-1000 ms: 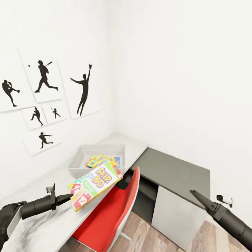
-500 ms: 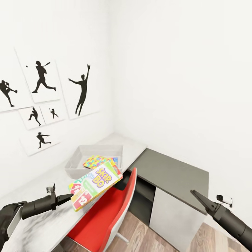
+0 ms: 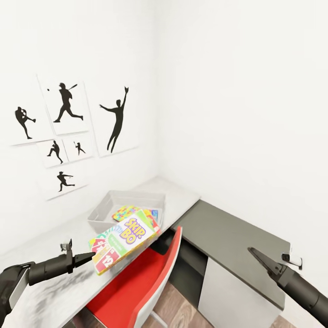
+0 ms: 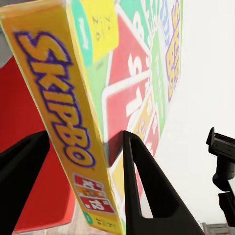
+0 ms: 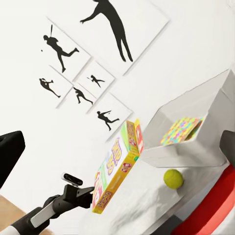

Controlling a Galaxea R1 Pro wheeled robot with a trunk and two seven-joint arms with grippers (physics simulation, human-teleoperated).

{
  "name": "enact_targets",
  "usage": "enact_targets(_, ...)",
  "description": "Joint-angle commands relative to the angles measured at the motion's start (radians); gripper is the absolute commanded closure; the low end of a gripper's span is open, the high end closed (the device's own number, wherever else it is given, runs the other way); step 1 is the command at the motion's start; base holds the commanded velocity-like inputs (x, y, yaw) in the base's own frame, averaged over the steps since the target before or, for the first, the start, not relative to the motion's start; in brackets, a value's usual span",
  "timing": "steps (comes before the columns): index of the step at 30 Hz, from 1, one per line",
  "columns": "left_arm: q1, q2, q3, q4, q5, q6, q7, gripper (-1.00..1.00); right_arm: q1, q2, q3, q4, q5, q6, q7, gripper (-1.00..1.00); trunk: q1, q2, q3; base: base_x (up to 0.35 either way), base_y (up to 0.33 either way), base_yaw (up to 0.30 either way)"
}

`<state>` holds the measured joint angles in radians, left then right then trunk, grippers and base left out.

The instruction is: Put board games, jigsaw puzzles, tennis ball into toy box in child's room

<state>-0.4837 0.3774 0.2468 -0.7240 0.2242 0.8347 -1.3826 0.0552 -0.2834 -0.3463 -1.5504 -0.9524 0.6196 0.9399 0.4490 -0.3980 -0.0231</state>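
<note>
Above the table (image 3: 54,291), board game (image 3: 124,240) boxward-pointing.

Your left hand (image 3: 92,258) grips the Skip-Bo board game (image 3: 124,240) by one end, its fingers closed on either face of the flat box; it hangs tilted above the pale surface (image 3: 54,291), lettered face up. Beyond it sits the light-grey toy box (image 3: 102,212), upright on the surface near the corner of the white-walled room. Inside you can see a jigsaw puzzle (image 3: 124,212) lying flat beside a blue-edged box. The tennis ball (image 5: 173,178) rests on the surface just beside the toy box.
</note>
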Motion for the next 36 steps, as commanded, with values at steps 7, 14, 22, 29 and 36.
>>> enact_targets(7, -0.001, 0.000, 0.000, 0.000, 0.001, 0.010, -0.003, 1.00, 0.000, 0.000, 0.000, 0.000, -0.007, 0.009, -0.003, -1.00, 0.001, -0.002, 0.004, 0.185, -0.158, 0.246)
enact_targets(14, -0.001, 0.000, 0.000, 0.000, 0.001, 0.009, -0.004, 1.00, 0.000, 0.000, 0.000, 0.001, -0.008, 0.009, -0.003, -1.00, 0.001, -0.002, 0.005, 0.110, -0.039, 0.130)
enact_targets(22, 0.000, 0.000, 0.000, 0.000, 0.001, -0.006, -0.003, 1.00, 0.000, 0.000, 0.000, 0.001, -0.008, 0.009, -0.002, -1.00, 0.001, -0.002, 0.006, 0.175, -0.063, 0.008)
enact_targets(29, 0.000, 0.000, 0.000, 0.000, 0.001, -0.008, -0.003, 1.00, 0.000, 0.000, 0.000, 0.001, -0.008, 0.009, -0.003, -1.00, 0.001, -0.002, 0.006, 0.122, 0.003, 0.000)
enact_targets(36, -0.001, -0.001, 0.000, 0.000, 0.001, -0.009, -0.003, 1.00, 0.000, 0.000, -0.001, 0.001, -0.008, 0.010, -0.003, -1.00, 0.001, -0.002, 0.006, 0.202, 0.005, 0.000)
